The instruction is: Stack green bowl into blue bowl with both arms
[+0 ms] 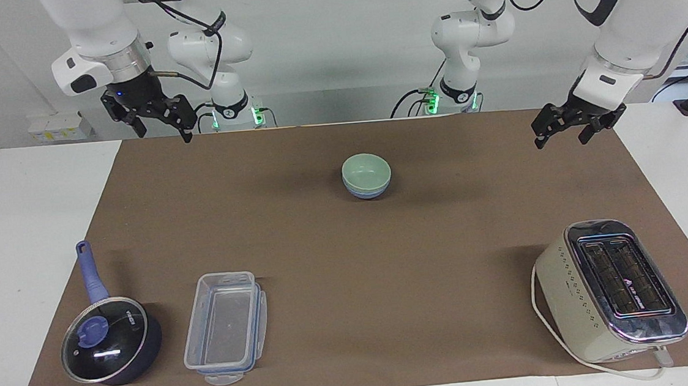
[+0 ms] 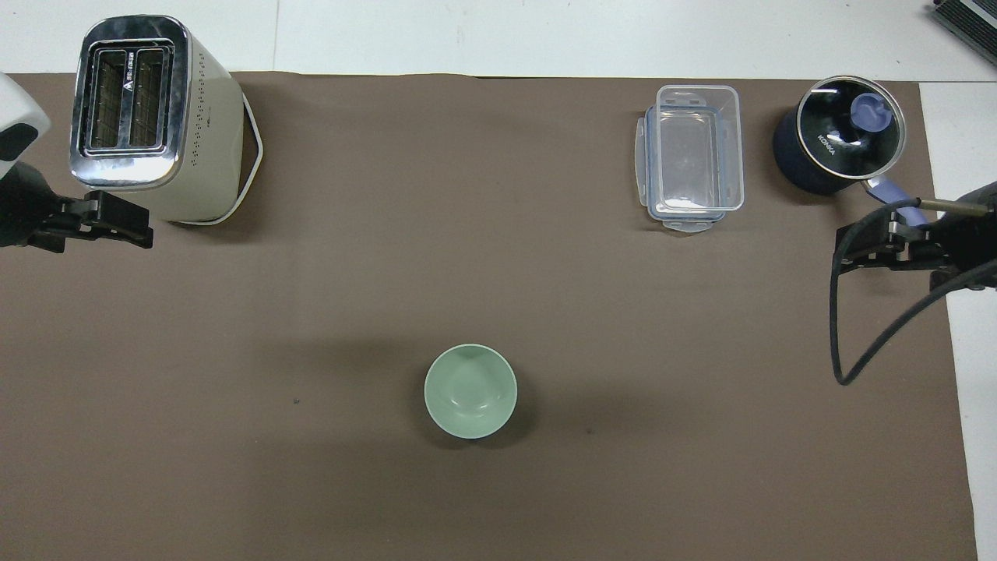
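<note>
Item 1. Small round pale mint-green bowl point(image 1: 366, 171), matte, plain. We find it seated inside item 2, upright, rim level, on the brown paper mat point(image 1: 353, 315) about midway between the two arms' ends of the table and nearer to the robots than every other object.

Item 2. Small round periwinkle-blue bowl point(image 1: 367, 193), matte, same size. In the facing view we see only its lower wall below the green rim; from overhead it is hidden under the green bowl.

Item 3. Left gripper point(image 1: 569, 124), black, two-fingered, hanging over the mat's edge at the left arm's end. Jaws released, grasping nothing.

Item 4. Right gripper point(image 1: 157, 117), black, two-fingered, raised over the mat's corner at the right arm's end. Jaws released, empty.

Relation noted: the nested bowls lie between the two grippers, well apart from both and toward the table's middle from each; round, they have no long axis, and neither arm looks clearly nearer. We judge the stacking done, with no further grasp called for.

Other stock, all farther from the robots: cream and chrome two-slot toaster point(image 1: 609, 288); clear rectangular plastic container point(image 1: 226, 328); dark blue lidded saucepan point(image 1: 110, 340).
</note>
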